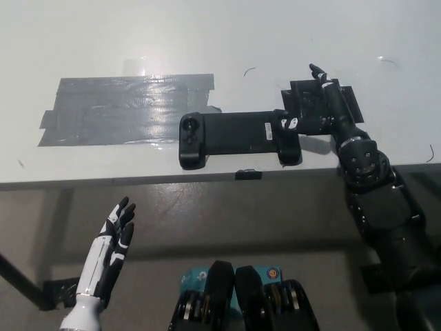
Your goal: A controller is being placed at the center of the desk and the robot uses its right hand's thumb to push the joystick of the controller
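Controller (238, 138) — a long black handheld unit — lies flat near the front edge of the white desk (227, 34), its length running left to right, with a round joystick (191, 127) showing on its left grip and another grip at its right end. The black right hand (319, 109) rests on the desk just beside that right grip, over a dark patch of tape (348, 96); its thumb (288, 123) reaches across onto the right grip, while one finger points away toward the far side of the desk. The hand grasps nothing, its fingers spread rather than curled. To the left of the controller a wide patch of grey tape (127, 109) is stuck to the desk surface, its lower right corner close to the left grip. A small black clip-like piece (249, 174) sits on the desk's front edge, just below the controller. The white left hand (114, 241) hangs below the desk edge at lower left — open, fingers apart, holding nothing, well apart from everything on the desk.
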Controlling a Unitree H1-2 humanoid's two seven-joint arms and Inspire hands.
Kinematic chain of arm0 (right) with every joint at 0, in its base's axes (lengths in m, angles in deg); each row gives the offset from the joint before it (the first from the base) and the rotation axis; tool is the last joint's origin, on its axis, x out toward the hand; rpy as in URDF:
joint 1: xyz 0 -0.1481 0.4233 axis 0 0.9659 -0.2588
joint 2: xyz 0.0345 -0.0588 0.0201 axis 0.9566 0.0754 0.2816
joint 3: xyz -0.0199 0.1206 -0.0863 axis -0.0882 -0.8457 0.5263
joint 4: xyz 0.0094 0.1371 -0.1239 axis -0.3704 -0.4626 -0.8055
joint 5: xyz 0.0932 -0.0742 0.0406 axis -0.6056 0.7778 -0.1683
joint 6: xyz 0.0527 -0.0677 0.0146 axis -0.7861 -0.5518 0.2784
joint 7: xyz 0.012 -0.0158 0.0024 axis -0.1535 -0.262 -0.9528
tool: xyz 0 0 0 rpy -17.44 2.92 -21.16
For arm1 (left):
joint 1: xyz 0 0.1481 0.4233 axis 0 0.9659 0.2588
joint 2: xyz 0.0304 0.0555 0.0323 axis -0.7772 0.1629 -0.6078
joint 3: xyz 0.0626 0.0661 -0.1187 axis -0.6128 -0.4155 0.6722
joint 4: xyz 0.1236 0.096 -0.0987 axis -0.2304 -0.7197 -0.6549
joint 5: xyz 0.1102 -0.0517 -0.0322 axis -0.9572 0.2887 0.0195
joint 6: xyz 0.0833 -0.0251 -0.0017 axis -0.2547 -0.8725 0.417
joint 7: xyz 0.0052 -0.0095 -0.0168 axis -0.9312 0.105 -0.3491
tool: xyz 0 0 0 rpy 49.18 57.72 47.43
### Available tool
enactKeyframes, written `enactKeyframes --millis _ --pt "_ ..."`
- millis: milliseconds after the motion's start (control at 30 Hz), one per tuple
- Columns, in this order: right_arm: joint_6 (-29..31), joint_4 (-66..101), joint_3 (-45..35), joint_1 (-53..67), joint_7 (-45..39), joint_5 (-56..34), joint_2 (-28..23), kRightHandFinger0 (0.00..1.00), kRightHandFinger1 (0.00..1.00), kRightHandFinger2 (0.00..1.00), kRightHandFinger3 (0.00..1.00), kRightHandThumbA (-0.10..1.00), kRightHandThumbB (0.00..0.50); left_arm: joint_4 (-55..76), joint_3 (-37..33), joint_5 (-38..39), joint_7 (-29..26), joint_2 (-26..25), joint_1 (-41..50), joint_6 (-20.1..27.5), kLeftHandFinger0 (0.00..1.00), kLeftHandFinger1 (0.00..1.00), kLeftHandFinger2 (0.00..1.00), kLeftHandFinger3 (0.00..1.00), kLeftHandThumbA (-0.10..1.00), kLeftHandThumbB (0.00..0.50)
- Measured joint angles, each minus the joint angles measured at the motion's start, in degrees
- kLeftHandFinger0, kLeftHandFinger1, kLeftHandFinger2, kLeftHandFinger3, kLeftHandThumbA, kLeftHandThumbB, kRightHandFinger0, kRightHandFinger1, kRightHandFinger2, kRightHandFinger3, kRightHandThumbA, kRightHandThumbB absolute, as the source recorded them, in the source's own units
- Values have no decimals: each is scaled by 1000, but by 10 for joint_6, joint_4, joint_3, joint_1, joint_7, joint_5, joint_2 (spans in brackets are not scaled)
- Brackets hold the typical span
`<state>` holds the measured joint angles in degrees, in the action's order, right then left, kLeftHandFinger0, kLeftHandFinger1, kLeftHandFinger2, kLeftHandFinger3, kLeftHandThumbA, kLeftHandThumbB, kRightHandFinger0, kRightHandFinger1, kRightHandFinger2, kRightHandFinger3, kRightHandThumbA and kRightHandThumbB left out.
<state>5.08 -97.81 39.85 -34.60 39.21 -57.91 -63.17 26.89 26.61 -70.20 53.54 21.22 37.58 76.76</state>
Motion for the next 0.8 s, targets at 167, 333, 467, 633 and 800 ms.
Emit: enactKeyframes --millis 167,333,467,633,800 --pt "1 -19 -1 -9 9 -3 1 1000 1000 1000 1000 910 2 1 0 0 0 0 0 0 1000 1000 1000 1000 929 99" --pt "8 -23 -1 -10 18 -3 2 1000 1000 1000 1000 775 0 3 0 0 0 0 0 0 1000 1000 1000 1000 932 95" --pt "10 -24 -1 -10 24 -3 5 1000 1000 1000 1000 733 0 4 0 -1 0 0 -1 0 1000 1000 1000 1000 929 101" --pt "14 -26 0 -10 30 -3 7 1000 1000 1000 1000 752 0 4 0 0 0 0 -2 -1 1000 1000 1000 1000 926 95" --pt "14 -25 1 -10 39 -2 7 1000 1000 1000 1000 1000 165 4 0 0 0 0 -2 -1 1000 1000 1000 1000 926 95"
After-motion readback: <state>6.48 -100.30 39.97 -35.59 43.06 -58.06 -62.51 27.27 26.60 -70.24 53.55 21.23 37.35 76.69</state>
